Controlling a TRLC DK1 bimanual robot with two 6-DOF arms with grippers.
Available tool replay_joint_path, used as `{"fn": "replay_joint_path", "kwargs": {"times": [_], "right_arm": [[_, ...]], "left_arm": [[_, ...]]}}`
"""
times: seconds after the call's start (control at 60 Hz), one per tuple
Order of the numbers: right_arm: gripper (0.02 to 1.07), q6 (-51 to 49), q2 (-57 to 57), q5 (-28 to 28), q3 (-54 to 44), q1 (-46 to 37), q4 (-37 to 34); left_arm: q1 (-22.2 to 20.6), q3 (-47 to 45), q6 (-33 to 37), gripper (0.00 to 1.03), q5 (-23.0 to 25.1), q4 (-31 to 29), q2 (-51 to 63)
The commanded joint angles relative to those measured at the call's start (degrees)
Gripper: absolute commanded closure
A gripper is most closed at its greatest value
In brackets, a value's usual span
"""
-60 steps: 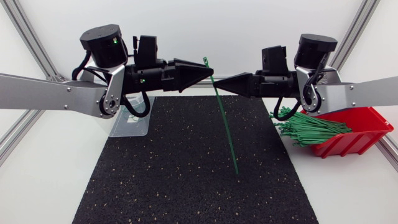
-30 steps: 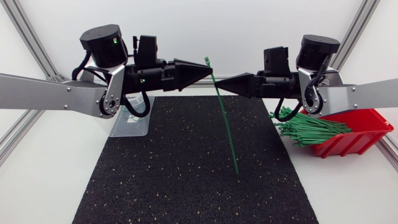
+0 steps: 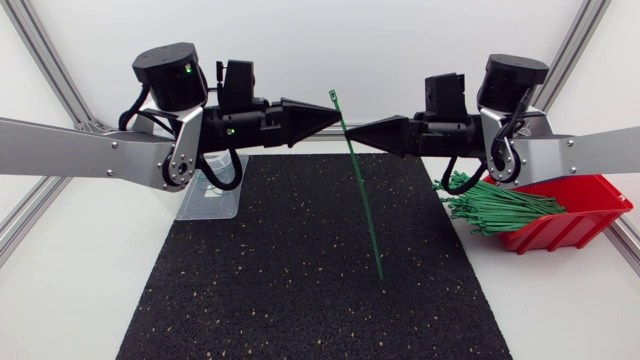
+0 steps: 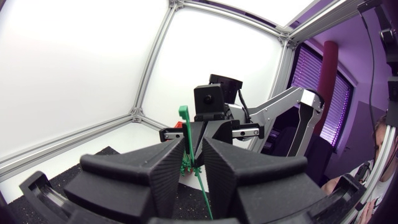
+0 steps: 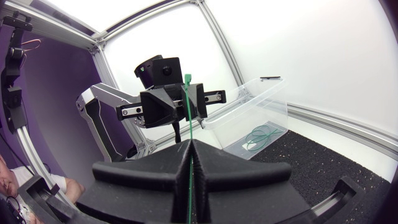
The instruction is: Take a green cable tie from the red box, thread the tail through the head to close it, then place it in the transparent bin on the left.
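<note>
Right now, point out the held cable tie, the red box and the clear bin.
cable tie point(image 3: 360, 195), head view, middle of its strap
red box point(image 3: 575, 228), head view, its outer front wall
clear bin point(image 5: 267, 102), right wrist view, its side wall

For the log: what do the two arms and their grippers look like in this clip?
The left arm and the right arm both have silver-grey links and round black joints. The left one's joint carries a small green light. Black cables loop below each wrist. The left gripper and the right gripper are matte black, with broad wedge-shaped fingers that taper to a point.
</note>
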Motion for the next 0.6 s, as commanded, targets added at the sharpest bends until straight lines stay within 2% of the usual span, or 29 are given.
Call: {"fn": "replay_joint_path", "kwargs": {"times": [0.0,0.35,0.483,0.583], "right_arm": [[1.01,1.5,-1.1,0.3,-1.4,0.4,0.8],[1.01,1.5,-0.8,0.7,-1.6,1.1,1.0],[1.01,1.5,-0.9,0.7,-1.8,1.1,1.3],[1.01,1.5,-0.9,0.7,-1.8,1.1,1.3]], "left_arm": [[-0.4,0.2,-1.2,0.82,0.7,1.1,1.1],[-0.7,0.5,-1.2,0.82,0.7,1.1,1.1],[-0.6,0.7,-1.2,0.87,0.7,1.1,1.1],[-0.6,0.7,-1.2,0.88,0.7,1.1,1.2]]}}
